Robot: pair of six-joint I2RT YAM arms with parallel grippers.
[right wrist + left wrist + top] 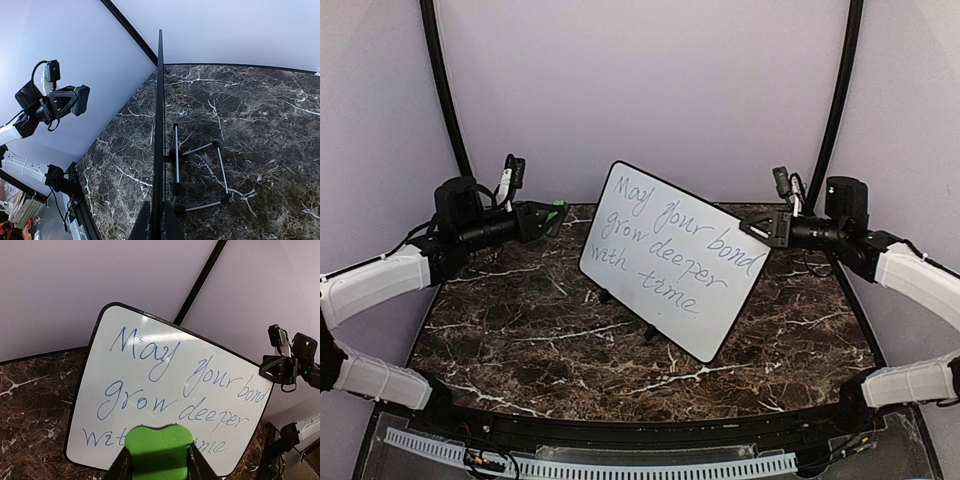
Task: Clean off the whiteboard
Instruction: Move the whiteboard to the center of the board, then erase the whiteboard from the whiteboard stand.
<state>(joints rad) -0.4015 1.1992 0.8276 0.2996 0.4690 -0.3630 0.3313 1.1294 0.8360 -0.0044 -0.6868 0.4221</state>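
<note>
The whiteboard point(670, 255) stands tilted at mid table, black-framed, with blue handwriting "May your bond grow deeper with time". My right gripper point(760, 228) is shut on its right edge; in the right wrist view the board shows edge-on point(159, 125), pinched between my fingers point(156, 222). My left gripper point(555, 213) is shut on the green eraser point(557, 208) to the left of the board, apart from it. In the left wrist view the eraser point(157, 447) sits in my jaws point(157, 457) in front of the board's written face point(160, 365), covering part of the bottom line.
The board's wire stand point(200, 175) with black feet shows behind it on the dark marble table point(520, 330). Purple walls and black poles point(445, 90) close in the back. The right arm point(290, 365) shows beyond the board in the left wrist view.
</note>
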